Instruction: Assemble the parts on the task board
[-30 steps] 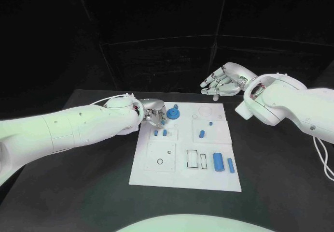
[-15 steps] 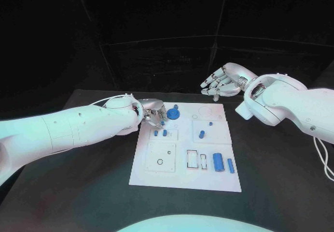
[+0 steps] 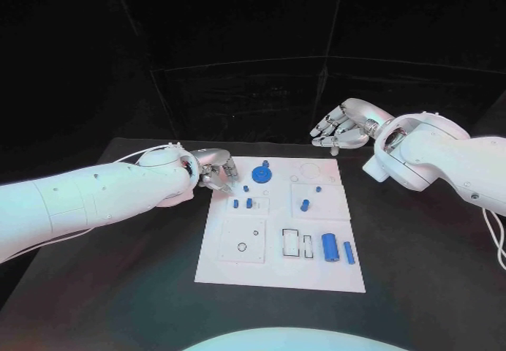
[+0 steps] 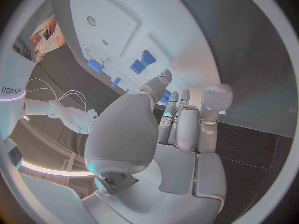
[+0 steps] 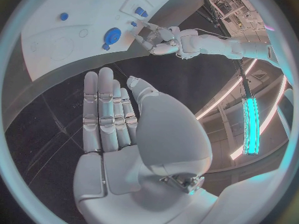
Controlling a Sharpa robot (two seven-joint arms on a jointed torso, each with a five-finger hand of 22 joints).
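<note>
Left hand (image 3: 214, 170): at the task board's (image 3: 281, 274) far-left edge, fingers loosely apart, holding nothing. Next pick calls for a square descent on one small part, pinching lightly.
Blue disc (image 3: 262, 173): far-left on board, just right of that hand.
Right hand (image 3: 343, 127): part open, empty, raised beyond the far-right corner.
Right wrist view alone shows the left hand's fingertips (image 5: 145, 37) from the far side.

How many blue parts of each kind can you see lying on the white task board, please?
Blue disc: 1
Long blue cylinders: 2
Small blue pieces: 6
Total: 9 blue parts on the task board
</note>
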